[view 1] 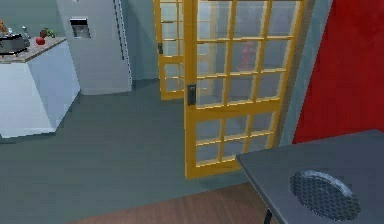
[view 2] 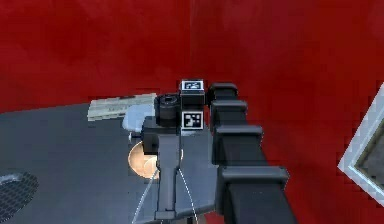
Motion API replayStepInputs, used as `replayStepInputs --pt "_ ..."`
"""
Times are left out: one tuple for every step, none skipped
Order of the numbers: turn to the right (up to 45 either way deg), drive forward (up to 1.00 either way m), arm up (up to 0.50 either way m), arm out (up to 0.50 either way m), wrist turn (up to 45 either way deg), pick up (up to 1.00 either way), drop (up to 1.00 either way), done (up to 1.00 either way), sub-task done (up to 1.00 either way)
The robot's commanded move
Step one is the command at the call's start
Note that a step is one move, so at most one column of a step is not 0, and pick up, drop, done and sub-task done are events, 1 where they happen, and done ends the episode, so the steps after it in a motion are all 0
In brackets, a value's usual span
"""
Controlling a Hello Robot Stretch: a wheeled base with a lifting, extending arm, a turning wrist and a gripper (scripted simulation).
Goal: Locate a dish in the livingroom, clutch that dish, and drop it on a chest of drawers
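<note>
While the arm [view 2: 240, 150], a dark square-section bar in stepped segments, lies out over the bench [view 2: 60, 150], the end effector [view 2: 168, 185] sits roughly mid-bench, dark blocky body w/ thin fingers. Two small white squares w/ black marks [view 2: 193, 104] stand at the arm's far end.

Dish [view 2: 138, 160]: flat, round, tan-orange, lying on the bench top right at/behind the end effector body, part hidden by it. It is inward from the bench's far edge. Can't tell if the end effector is over it or touching it, can't tell whether it holds anything, and can't tell if the fingers are apart or together.

Bench top is dark grey, smooth, matt. A pale flat rectangular slab [view 2: 120, 107] lies at the far edge, by the plain red wall [view 2: 280, 50]. A round grey perforated mesh disc [view 2: 12, 190] lies near the bench's near edge.

Fwd view: yellow-framed doors [view 1: 235, 80] w/ grid of glass panes, and a smooth grey fridge [view 1: 95, 45].
</note>
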Motion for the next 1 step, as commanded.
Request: replayStepInputs --pt "0.0 0.0 0.0 0.0 45.0 0.0 0.0 0.0 0.0"
